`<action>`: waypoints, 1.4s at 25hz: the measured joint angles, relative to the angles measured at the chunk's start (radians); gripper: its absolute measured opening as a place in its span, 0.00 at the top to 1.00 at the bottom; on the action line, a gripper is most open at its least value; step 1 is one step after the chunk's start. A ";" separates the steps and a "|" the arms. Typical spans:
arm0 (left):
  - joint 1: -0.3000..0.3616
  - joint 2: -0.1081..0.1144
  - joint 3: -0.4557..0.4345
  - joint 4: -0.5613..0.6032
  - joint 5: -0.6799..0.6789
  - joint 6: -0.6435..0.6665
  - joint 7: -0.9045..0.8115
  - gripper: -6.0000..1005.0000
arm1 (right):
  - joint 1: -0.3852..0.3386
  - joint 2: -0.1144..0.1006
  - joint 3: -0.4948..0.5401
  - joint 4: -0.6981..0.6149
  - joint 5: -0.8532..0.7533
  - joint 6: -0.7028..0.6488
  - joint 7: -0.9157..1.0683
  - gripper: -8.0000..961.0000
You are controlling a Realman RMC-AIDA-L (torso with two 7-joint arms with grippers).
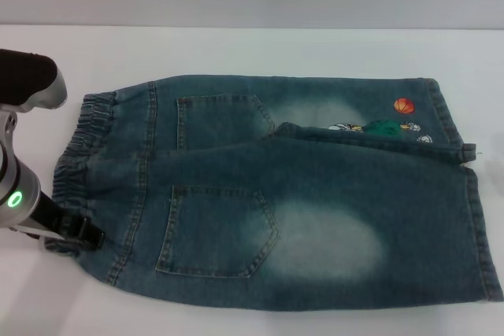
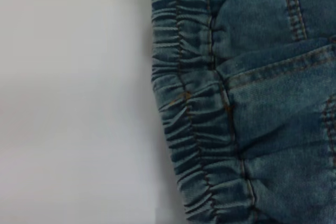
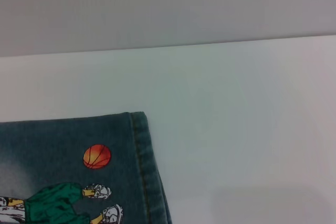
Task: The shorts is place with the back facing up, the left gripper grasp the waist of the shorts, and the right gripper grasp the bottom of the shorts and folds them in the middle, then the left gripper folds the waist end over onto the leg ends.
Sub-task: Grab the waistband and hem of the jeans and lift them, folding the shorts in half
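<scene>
Shorts [image 1: 299, 194] flat on white bench [image 1: 236, 49], back up, waist [image 1: 83, 143] at 9 o'clock. My left hand [image 1: 75, 234] at its near corner; grip: cannot tell. Right hand out of sight.

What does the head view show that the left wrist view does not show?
Only the head view shows the whole shorts lying flat with the back up: both back pockets, the leg ends, the orange ball embroidery, and the left gripper at the near corner of the waist. The right gripper is not in it. Only the left wrist view shows the gathered waist close up, with its brown stitching. Both show the waist band, denim and the white table.
</scene>
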 joint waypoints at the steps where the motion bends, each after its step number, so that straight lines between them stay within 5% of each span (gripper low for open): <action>1: 0.000 0.000 -0.001 0.000 0.000 0.001 0.002 0.19 | 0.000 0.000 0.000 0.000 0.000 0.000 0.000 0.39; 35: -0.030 -0.004 0.000 0.040 -0.002 -0.003 -0.002 0.24 | 0.001 -0.001 0.002 0.001 0.000 -0.003 0.000 0.39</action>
